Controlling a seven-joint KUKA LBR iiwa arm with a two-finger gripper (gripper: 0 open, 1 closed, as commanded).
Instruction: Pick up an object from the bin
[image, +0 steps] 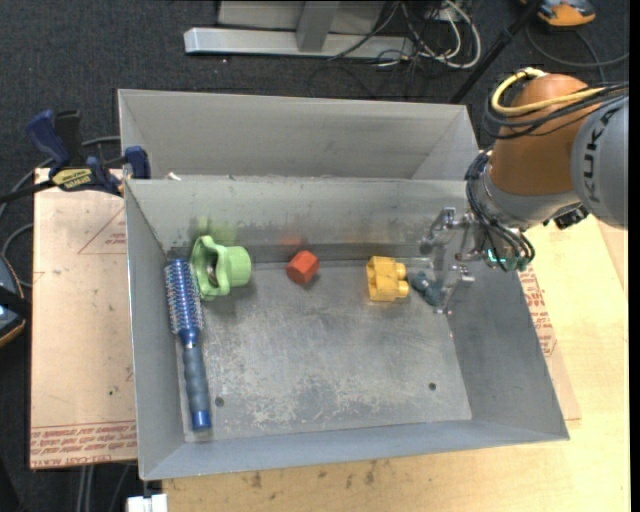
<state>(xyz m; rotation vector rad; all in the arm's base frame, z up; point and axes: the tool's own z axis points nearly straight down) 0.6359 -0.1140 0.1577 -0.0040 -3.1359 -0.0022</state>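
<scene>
Grey metal made up the bin (330, 380), whose floor lay mostly bare. Along its far side sat a green plastic piece (221, 267), a red cube (302, 267) and a yellow block (386, 279), each apart from the next. A blue brush (188, 340) lay along the left wall, just beside the green piece. The arm (535, 150) reached in from the right, and its tool (440, 293) hung low just right of the block. Whether the tool was spread or pressed together could not be told.
</scene>
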